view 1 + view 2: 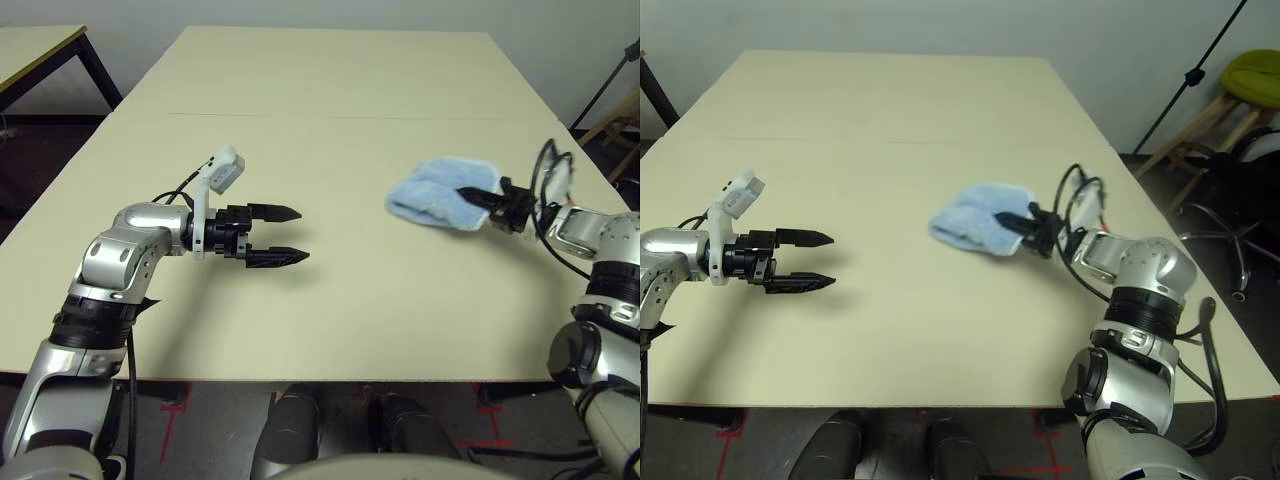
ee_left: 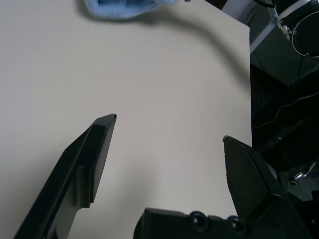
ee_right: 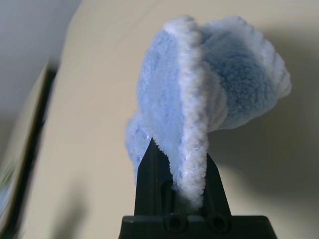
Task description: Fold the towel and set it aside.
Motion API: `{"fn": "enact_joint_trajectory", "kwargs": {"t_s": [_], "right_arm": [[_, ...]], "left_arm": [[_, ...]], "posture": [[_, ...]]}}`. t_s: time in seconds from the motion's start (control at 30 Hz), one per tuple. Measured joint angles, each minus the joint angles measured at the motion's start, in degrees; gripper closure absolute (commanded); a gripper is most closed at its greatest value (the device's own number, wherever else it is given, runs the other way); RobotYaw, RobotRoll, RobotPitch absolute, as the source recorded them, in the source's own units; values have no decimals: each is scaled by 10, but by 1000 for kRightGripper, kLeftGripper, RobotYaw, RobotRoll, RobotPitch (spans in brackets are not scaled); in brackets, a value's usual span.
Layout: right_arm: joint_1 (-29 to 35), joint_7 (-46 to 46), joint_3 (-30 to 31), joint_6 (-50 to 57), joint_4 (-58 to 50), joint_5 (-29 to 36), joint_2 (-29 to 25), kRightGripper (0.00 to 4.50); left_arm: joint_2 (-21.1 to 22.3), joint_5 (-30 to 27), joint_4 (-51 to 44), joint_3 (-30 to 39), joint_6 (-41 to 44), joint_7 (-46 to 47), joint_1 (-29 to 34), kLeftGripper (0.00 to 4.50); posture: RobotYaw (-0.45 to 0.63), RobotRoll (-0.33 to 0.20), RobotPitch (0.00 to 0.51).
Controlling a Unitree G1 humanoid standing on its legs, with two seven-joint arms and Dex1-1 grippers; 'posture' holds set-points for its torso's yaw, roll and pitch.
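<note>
While the towel sits bunched into a thick wad right of centre in the head view, partly resting on the table, I note its white stitched edge pinched between the two black fingers of the right gripper, which is closed on it; the wrist view shows the doubled hem clamped in a narrow bite. The fold looks loose and rounded rather than flat.

My concern is that grip: it holds edging only, so I judge that a quick lift or sideways drag could pull the hem free or let the layers fall open. Releasing it as it stands could leave a lump, not a fold.

At lower left of the frame I hold the left gripper wide apart and empty, well apart from the cloth, so it gives no support if the bundle slips.
</note>
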Motion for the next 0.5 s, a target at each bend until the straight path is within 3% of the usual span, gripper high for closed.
{"fn": "enact_joint_trajectory", "kwargs": {"t_s": [0.17, 0.37, 0.5], "right_arm": [[6, -115, -53, -133, 19, -3, 21, 4466], [16, -209, -62, -210, 26, 3, 61, 4466], [31, -218, -40, -211, 20, 5, 64, 3349]], "left_arm": [[-11, 4, 9, -1, -3, 7, -11, 0], [-17, 7, 9, -1, -5, 18, -12, 0], [-17, 7, 9, -1, -3, 21, -12, 0]], "posture": [[129, 0, 113], [133, 0, 113], [142, 0, 117]]}}
